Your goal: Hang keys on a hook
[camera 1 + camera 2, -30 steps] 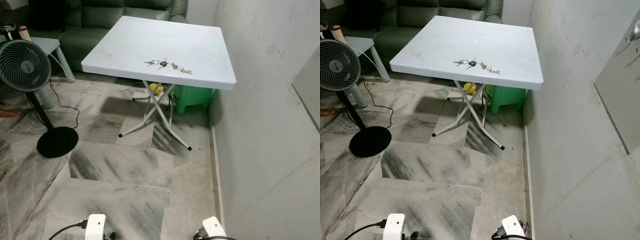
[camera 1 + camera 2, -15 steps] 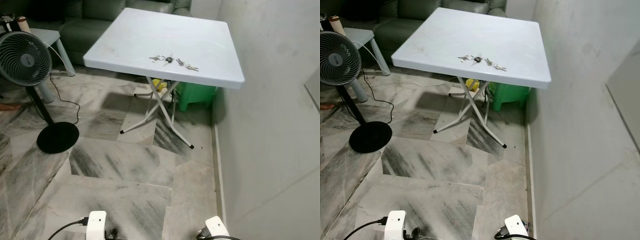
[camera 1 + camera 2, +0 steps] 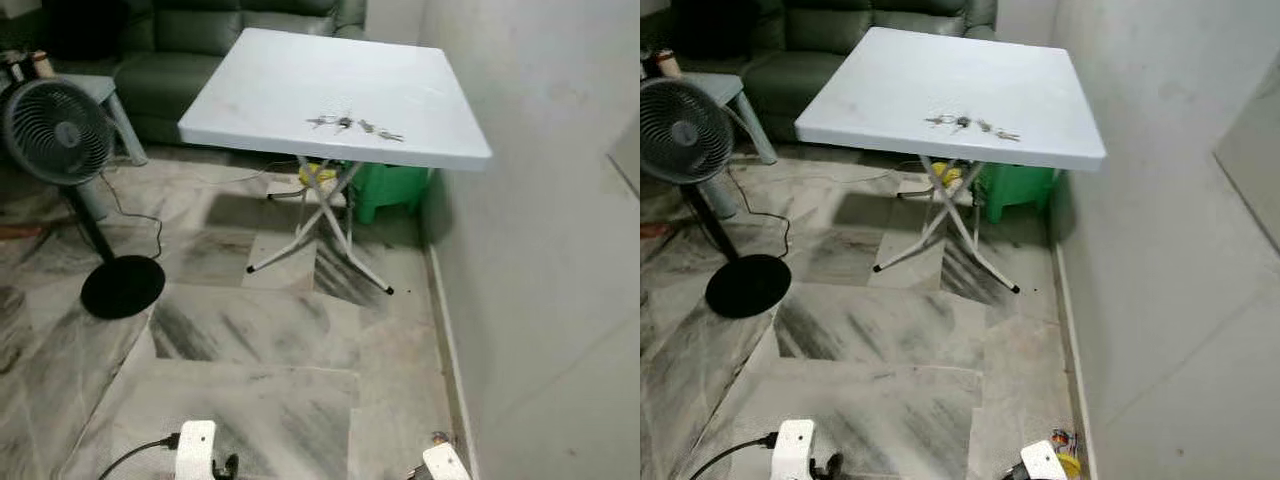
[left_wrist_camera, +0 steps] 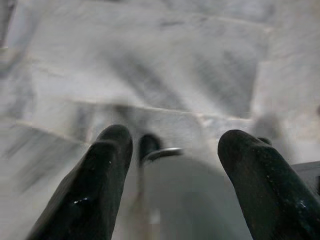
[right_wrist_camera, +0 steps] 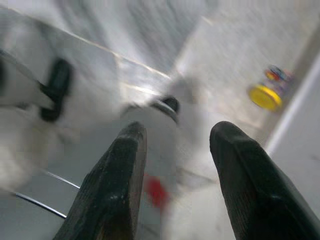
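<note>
The left gripper (image 4: 172, 180) and the right gripper (image 5: 175, 180) both hang low over the marble floor (image 3: 250, 400) with their fingers spread apart and nothing between them, so the robot appears to be at the approach step, with the keys not yet picked up. The keys (image 3: 355, 126) lie as a loose string of small metal pieces with a dark fob near the front edge of the white folding table (image 3: 300, 70), well ahead of both grippers. The next move likely calls for walking closer and bringing one gripper up over the tabletop to pinch the bunch, and no hook can be made out here.
</note>
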You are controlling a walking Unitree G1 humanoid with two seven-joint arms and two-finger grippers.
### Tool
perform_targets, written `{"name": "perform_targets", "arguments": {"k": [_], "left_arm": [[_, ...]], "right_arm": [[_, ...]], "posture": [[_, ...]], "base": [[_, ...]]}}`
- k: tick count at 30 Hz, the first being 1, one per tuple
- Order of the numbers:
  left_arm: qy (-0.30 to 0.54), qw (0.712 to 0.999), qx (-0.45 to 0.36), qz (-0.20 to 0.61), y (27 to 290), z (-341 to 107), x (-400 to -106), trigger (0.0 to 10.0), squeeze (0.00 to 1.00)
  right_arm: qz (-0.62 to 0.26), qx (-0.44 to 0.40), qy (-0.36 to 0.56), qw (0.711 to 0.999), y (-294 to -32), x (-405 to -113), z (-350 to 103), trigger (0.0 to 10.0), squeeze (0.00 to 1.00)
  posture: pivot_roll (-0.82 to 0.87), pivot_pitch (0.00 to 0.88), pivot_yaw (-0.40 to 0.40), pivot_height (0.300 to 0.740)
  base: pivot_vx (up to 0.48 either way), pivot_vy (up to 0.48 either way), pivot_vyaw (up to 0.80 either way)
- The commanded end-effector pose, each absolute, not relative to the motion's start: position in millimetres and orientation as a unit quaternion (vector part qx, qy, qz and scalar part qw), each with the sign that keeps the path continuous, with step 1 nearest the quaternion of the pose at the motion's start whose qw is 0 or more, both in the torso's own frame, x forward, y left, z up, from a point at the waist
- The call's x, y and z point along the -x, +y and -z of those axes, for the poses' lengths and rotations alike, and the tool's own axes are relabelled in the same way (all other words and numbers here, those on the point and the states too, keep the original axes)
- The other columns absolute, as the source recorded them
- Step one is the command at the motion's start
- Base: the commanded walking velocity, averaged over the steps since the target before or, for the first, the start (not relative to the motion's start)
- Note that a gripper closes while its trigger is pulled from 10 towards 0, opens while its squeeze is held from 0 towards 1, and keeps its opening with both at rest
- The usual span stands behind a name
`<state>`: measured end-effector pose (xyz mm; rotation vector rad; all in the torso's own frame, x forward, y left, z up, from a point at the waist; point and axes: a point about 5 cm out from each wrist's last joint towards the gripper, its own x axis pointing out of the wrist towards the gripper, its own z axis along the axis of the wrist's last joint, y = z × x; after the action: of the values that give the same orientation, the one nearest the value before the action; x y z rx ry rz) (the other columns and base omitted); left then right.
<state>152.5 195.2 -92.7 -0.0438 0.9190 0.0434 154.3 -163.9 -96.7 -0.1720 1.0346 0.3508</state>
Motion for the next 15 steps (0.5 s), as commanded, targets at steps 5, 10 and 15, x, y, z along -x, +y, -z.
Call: {"name": "perform_targets", "arguments": {"k": [5, 10, 15], "left_arm": [[0.433, 0.901, 0.037, -0.015, 184.0, 91.6, -158.0, 10.0, 0.0], [0.432, 0.901, 0.038, -0.015, 183.7, 91.6, -158.0, 10.0, 0.0], [0.422, 0.906, 0.044, -0.017, 183.4, 89.1, -163.6, 10.0, 0.0]], "right_arm": [[-0.157, 0.084, 0.499, 0.848, -173.8, -150.9, 97.4, 10.0, 0.0], [-0.157, 0.084, 0.498, 0.848, -173.9, -151.2, 97.3, 10.0, 0.0], [-0.158, 0.08, 0.491, 0.853, -173.5, -154.7, 95.6, 10.0, 0.0]], "posture": [[-0.06, 0.08, -0.068, 0.74], [-0.06, 0.08, -0.069, 0.74], [-0.06, 0.082, -0.07, 0.74]], "base": [[0.0, 0.0, 0.0], [0.0, 0.0, 0.0], [0.0, 0.0, 0.0]]}}
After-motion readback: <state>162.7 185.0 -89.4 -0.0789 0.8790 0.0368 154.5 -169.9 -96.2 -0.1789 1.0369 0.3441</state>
